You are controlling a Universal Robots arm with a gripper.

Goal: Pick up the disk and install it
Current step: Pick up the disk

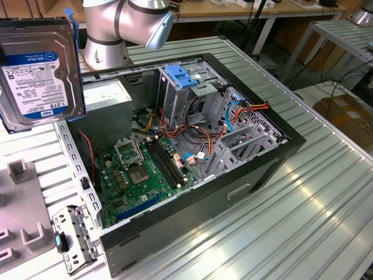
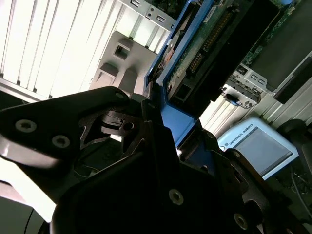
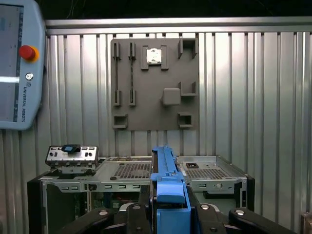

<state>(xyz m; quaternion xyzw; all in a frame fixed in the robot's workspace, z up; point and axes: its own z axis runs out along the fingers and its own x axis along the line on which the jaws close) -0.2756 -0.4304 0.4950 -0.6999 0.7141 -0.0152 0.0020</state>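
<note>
The disk (image 1: 38,70) is seen as silver metal with a blue-and-white label, framed in blue plastic. The gripper (image 3: 168,210) is black. The surface (image 1: 326,192) is ribbed in pale silver lines. A black computer case (image 1: 256,175) is shown around a green motherboard (image 1: 143,175), with red, orange and yellow wires (image 1: 192,131). A blue latch (image 1: 182,76) is set on a grey drive cage (image 1: 175,102). The fixture plate (image 3: 155,85) is plain matte grey. A red button (image 3: 27,52) is carried by the light grey teach pendant (image 3: 19,97).

Bright, with glare
Second wrist view: the ribbed table (image 2: 53,44) glares white. Exterior view: the computer case's (image 1: 192,224) wall is shaded.
</note>
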